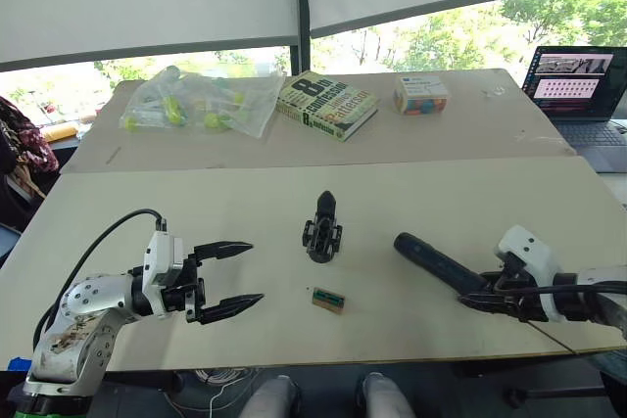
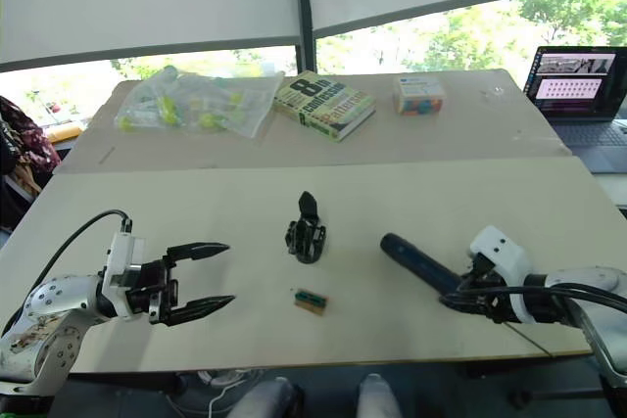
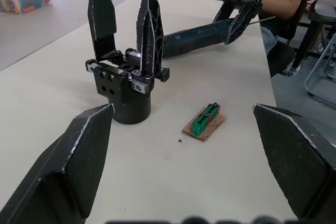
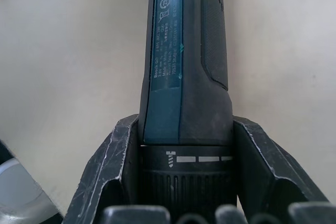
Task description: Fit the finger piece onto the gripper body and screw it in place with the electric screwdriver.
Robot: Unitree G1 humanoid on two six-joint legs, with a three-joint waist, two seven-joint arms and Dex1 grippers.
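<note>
Up close, the right wrist view shows the right hand [image 4: 181, 182] clamped around the electric screwdriver [image 4: 186, 61], lying on the table [image 1: 196, 203] near its front edge. Left hand [image 1: 230, 276] hovers well above the table, fingers spread, empty, facing the upright gripper body [image 1: 322, 227] mid-table.

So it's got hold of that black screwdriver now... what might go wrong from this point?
1. The right pincer grips the electric screwdriver near its bit end, with the long body sticking out across the table; lifted, it may tip or slip.
2. Swinging it toward the gripper body, which stands free, could knock that over.
3. The left pincer is open beside the gripper body, not steadying it.
</note>
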